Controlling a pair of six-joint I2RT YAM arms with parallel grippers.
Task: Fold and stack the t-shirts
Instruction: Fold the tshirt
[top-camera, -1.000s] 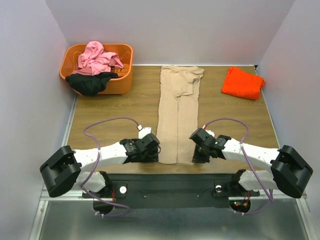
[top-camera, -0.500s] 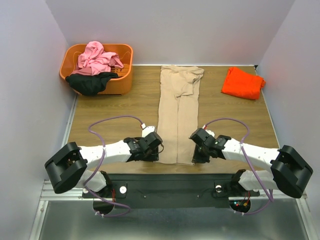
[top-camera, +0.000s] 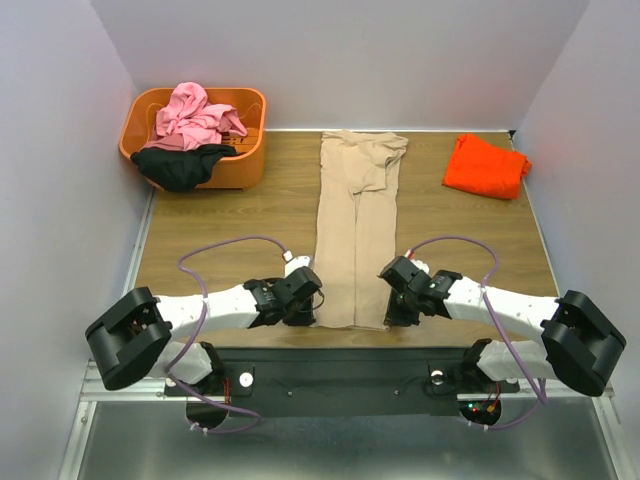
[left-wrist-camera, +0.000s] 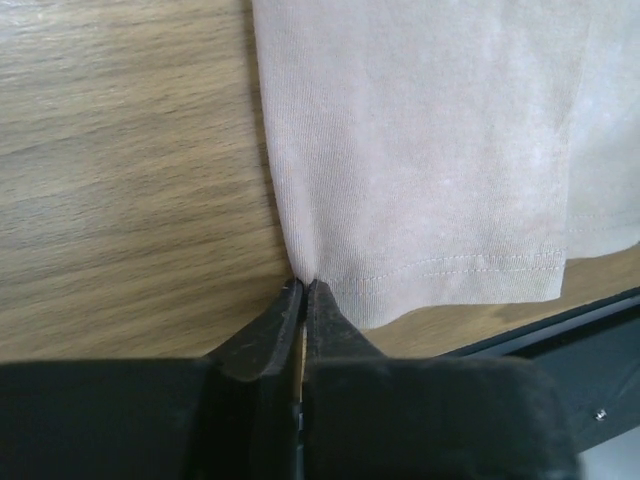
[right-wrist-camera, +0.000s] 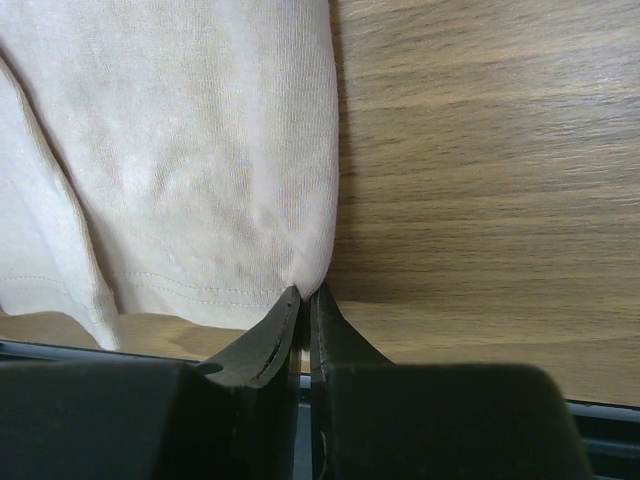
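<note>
Tan t-shirt (top-camera: 352, 235), hem pinched by left claw (left-wrist-camera: 303, 288), right claw (right-wrist-camera: 305, 292)

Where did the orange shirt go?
In the top view, the orange shirt lies at the far right of the table, to the right of the tan shirt and not touching it.

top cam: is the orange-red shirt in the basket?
No, the orange-red shirt lies on the table at the far right, while the basket at the far left holds the pink shirt and black shirt.
</note>
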